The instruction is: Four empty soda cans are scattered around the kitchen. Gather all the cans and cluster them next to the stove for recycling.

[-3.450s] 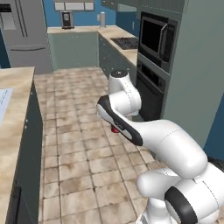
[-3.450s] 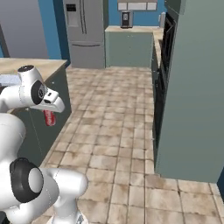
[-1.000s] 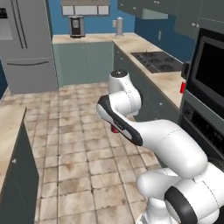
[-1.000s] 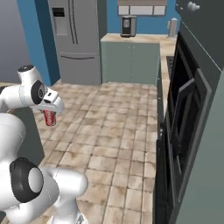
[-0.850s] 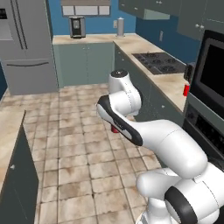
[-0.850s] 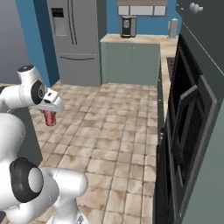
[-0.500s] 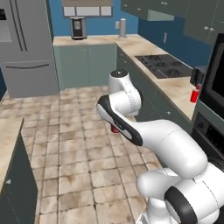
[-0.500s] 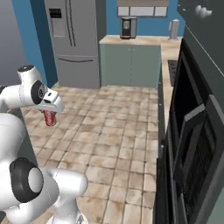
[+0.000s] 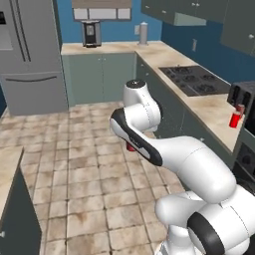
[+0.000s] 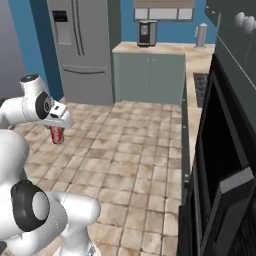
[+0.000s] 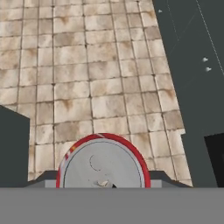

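Carrying a small red cylindrical soda can [image 10: 57,134] clamped in the gripper [image 10: 58,131] above tan tiled floor [image 9: 84,174], second red can [image 9: 235,119] on beige marble desk [image 9: 213,107] at three o'clock, short of the flat black gas stove [image 9: 194,79].

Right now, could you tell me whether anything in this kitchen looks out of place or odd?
Nothing looks spilled or damaged. One small red cylindrical soda can stands upright on the beige marble counter near the black slotted toaster, short of the flat black gas stove. The end effector holds another red can above the tiled floor.
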Tool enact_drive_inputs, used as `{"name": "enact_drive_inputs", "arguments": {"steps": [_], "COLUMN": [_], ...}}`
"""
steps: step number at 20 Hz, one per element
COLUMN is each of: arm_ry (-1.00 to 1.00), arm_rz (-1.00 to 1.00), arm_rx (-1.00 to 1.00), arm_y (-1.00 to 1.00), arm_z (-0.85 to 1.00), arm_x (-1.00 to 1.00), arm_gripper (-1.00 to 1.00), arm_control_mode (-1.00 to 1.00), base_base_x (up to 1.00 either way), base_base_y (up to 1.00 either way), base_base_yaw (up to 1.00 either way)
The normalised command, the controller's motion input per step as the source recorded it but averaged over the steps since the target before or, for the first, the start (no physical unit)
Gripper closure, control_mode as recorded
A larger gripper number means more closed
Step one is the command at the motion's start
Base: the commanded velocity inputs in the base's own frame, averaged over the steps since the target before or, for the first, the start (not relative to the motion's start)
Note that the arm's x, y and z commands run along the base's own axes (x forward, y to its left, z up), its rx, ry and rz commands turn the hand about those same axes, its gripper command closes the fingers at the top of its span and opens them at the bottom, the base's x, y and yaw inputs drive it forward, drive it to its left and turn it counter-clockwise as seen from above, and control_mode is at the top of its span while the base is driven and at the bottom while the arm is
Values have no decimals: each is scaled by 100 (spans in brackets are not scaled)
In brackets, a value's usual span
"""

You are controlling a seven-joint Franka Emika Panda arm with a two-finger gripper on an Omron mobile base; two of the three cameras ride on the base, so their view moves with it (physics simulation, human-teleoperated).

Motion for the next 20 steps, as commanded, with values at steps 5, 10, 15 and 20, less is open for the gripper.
{"name": "enact_drive_inputs", "arguments": {"steps": [5,10,15,20], "arm_ry": [0,0,0,0], "arm_rz": [0,0,0,0], "arm_rx": [0,0,0,0], "arm_y": [0,0,0,0], "arm_z": [0,0,0,0], "arm_x": [0,0,0,0], "arm_gripper": [100,100,100,100], "arm_control_mode": [100,100,100,100], "base_base_x": [54,60,63,62], "base_base_y": [-26,-26,-28,-28], "base_base_yaw": [2,2,2,2]}}
